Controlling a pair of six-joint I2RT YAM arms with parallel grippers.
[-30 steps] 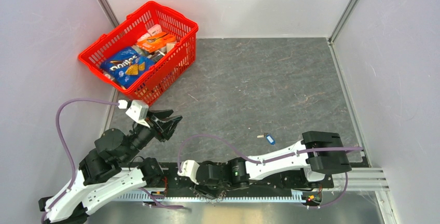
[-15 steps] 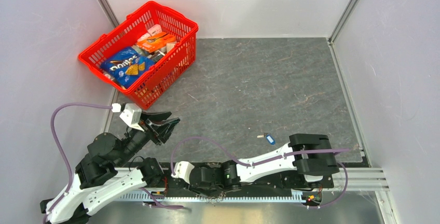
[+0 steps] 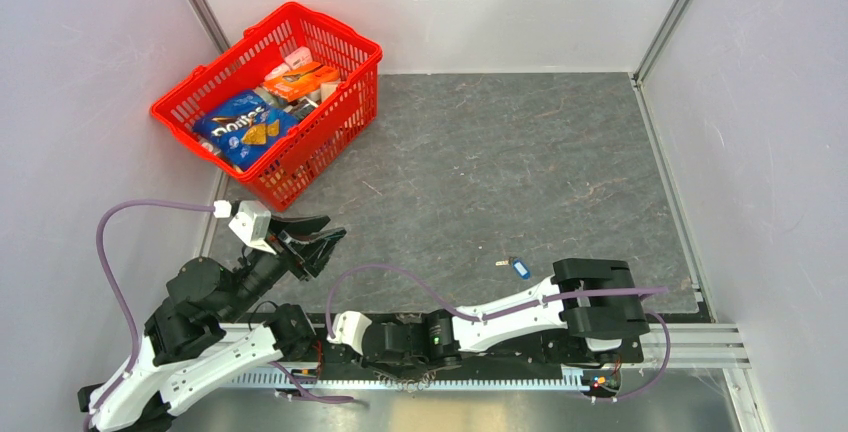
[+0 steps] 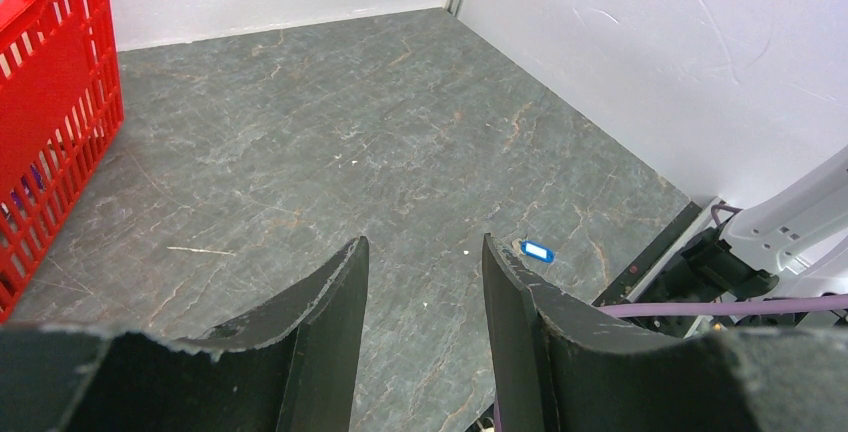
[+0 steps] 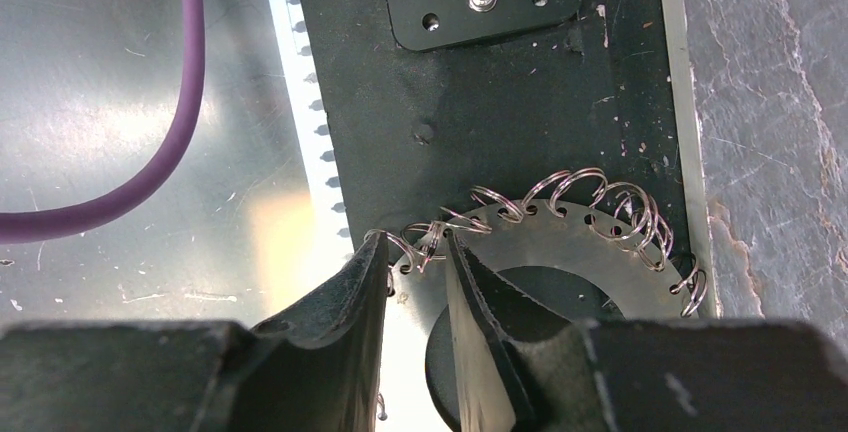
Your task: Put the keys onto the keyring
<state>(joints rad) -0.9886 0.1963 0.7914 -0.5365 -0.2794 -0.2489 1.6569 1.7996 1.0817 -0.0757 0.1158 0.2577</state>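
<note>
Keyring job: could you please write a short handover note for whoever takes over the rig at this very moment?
Left gripper: open, empty, above the mat.
Right gripper: low at the rig's near edge, jaws narrowly apart around one small split ring on the rim of the silvery ring plate; whether it grips is unclear.
Blue-headed key: lying loose near the mat's front edge, apart from both grippers.
Done: no key threaded that I can see.
Left: pick up the key and work it onto a ring.

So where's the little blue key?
Top view: the blue key lies on the grey mat, right of centre, just beyond the right arm.
</note>
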